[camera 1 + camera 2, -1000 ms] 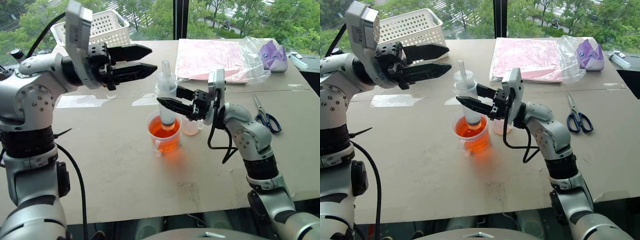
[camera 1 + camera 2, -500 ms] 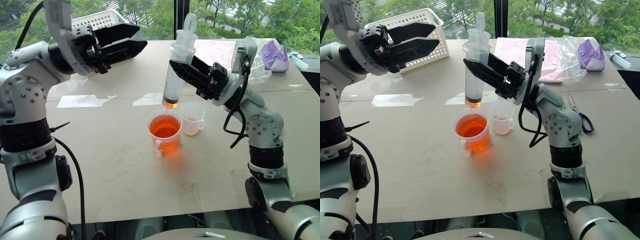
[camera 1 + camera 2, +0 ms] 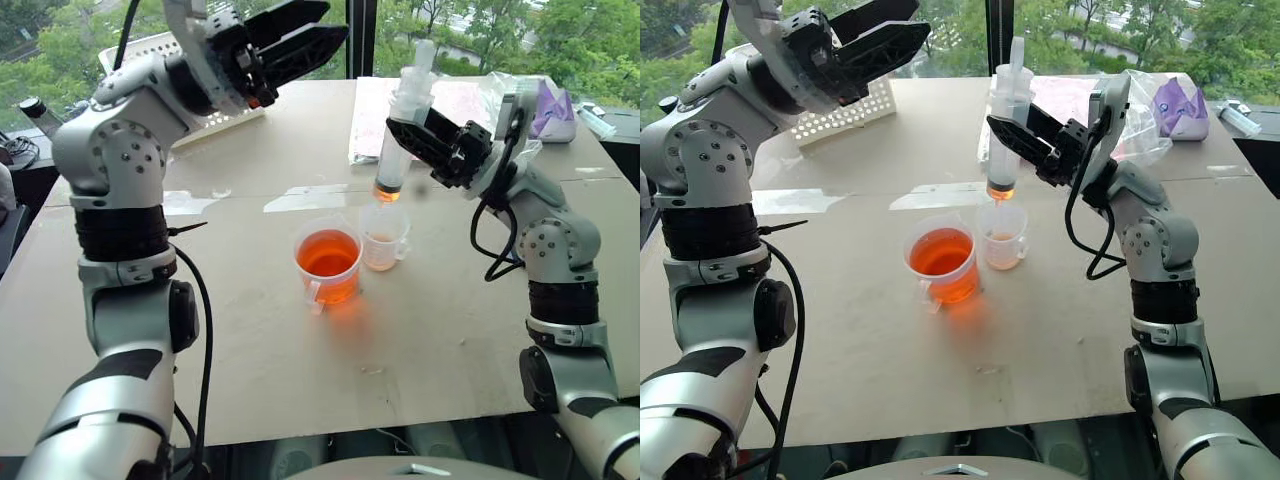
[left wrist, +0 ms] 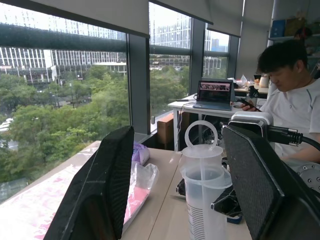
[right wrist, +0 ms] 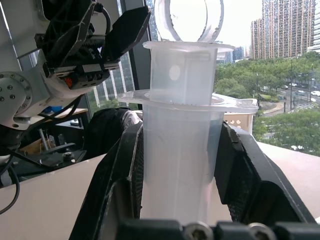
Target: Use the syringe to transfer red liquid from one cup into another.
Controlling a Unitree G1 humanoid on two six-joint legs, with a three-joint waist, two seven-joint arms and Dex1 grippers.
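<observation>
Now that the right claw (image 3: 1025,140) has lifted the syringe (image 3: 1003,140) clear of the cup (image 3: 940,262), it grips the barrel over the beaker (image 3: 1003,236), at the cup's 3 o'clock; emptying looks next. Left claw (image 3: 885,35) gapes wide, up at 11 o'clock

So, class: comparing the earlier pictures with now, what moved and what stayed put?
The right tool lifted the syringe out of the wide cup and carried it over the narrow beaker. The open left tool rose and swung toward the syringe's plunger. Both cups, basket and scissors stayed.
</observation>
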